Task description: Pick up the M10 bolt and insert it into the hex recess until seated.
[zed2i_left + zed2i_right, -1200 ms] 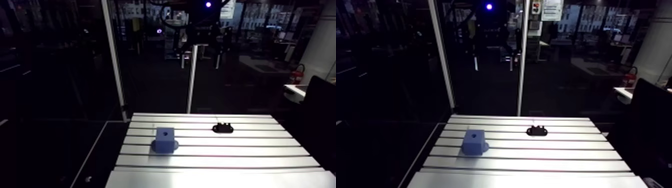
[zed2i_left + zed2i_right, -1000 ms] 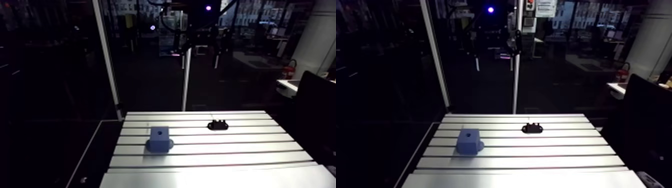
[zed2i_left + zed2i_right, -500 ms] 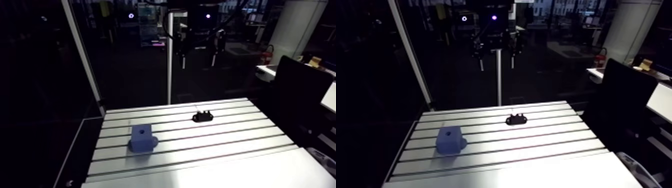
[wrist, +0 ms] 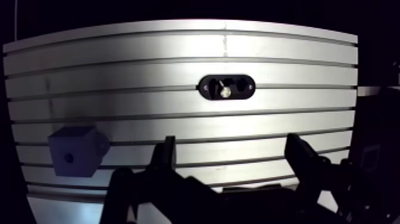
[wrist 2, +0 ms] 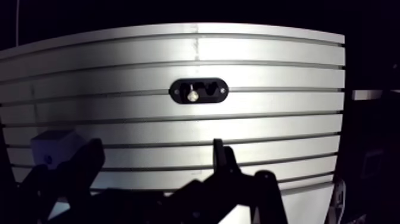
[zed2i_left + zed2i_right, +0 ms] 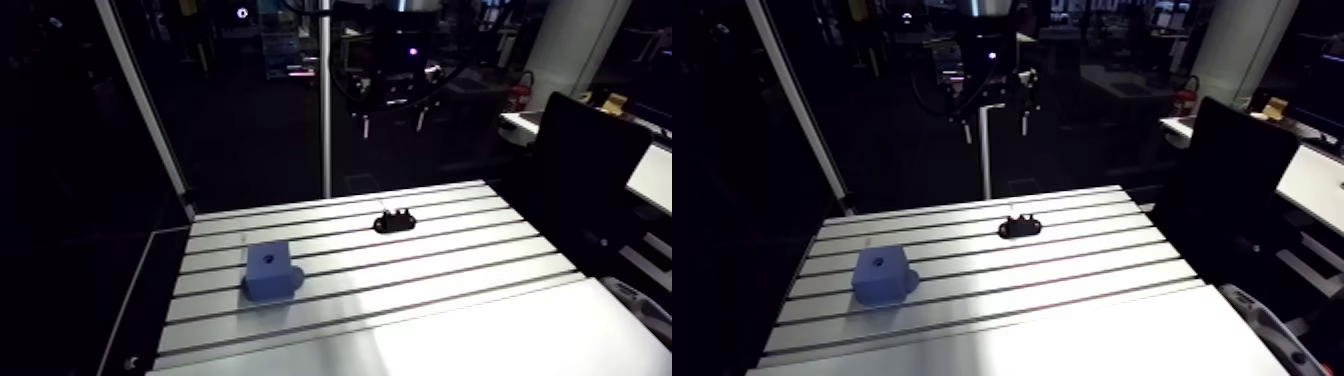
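Claw: released, fingers wide apart, nothing betw them
Bolt: upright in black holder, ahead of claw, on table
Block: blue, recess up, well apart from holder, off to claw's side
Change: whole arm view shifted vs earlier, so cam moved w/ arm; bolt, holder, block haven't stirred
Meaning: prob. approach phase, no grasp yet, claw high over table
Next: drop over bolt, centre it betw fingers
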You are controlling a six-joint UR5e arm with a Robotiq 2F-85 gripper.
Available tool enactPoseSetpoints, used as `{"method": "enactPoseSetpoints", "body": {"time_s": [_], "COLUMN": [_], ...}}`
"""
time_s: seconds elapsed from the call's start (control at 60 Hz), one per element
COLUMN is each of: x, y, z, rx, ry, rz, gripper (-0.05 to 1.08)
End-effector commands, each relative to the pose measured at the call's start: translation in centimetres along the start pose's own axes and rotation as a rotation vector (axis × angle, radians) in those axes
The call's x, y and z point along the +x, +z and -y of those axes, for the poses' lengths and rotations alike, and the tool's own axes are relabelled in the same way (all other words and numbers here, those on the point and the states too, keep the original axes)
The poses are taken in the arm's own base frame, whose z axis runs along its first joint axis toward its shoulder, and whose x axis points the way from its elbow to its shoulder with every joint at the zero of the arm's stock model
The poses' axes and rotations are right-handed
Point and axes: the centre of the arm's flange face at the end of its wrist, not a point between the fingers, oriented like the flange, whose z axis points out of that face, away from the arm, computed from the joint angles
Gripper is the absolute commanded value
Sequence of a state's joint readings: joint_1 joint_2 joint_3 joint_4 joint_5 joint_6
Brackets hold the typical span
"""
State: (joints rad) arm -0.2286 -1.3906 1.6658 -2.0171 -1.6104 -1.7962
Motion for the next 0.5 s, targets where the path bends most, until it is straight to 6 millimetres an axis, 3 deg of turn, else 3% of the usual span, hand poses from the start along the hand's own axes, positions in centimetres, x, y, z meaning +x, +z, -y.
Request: {"method": "enactPoseSetpoints", "body": {"time_s": [0.017, 0.5], "x": [0.5, 0.4], "y": [1.9, 8.6], "z": [0.0, -1.6], "rx": [0.004, 0.011], "ry": [-0.014, 0.018], "rz": [-0.028, 0.001], "gripper": [0.02, 0.02]}}
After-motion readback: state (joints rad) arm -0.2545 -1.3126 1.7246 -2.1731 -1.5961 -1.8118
